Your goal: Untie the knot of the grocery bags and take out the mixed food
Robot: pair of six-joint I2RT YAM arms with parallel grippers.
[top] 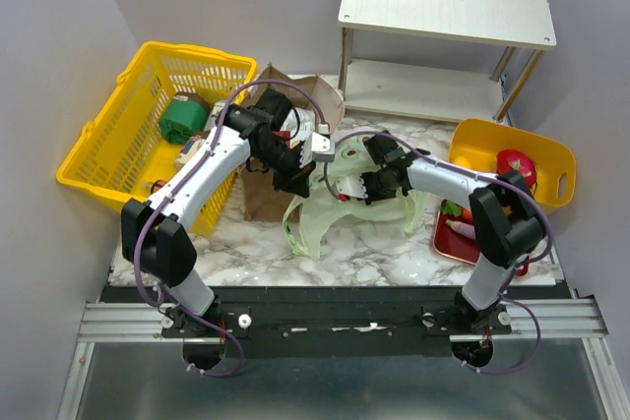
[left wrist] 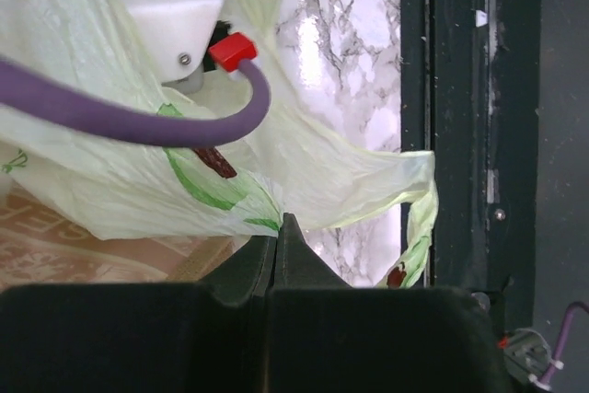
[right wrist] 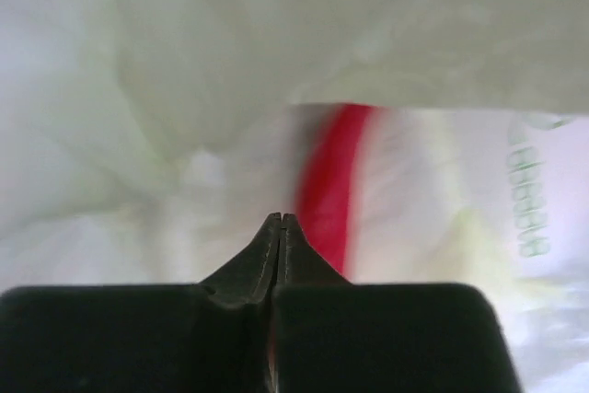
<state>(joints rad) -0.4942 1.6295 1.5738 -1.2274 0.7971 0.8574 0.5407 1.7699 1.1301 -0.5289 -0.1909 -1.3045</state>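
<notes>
Our left gripper (top: 297,184) is pinching shut on a fold of the green plastic bag (top: 330,209). The right gripper (top: 362,186) is closed tight too, nosing into the film from the other side, though we can't tell if it's actually holding any. So we're reckoning this is the unpacking step, with some food out already. The bag is sitting on the marble table (top: 394,253) right between both grippers, just in front of the brown paper bag (top: 264,199), and a red item (right wrist: 327,181) is showing through the film by the right fingertips. The knot itself isn't showing clearly anywhere. We're thinking the next move needs a gentle reach for the food, without tearing that thin film.
</notes>
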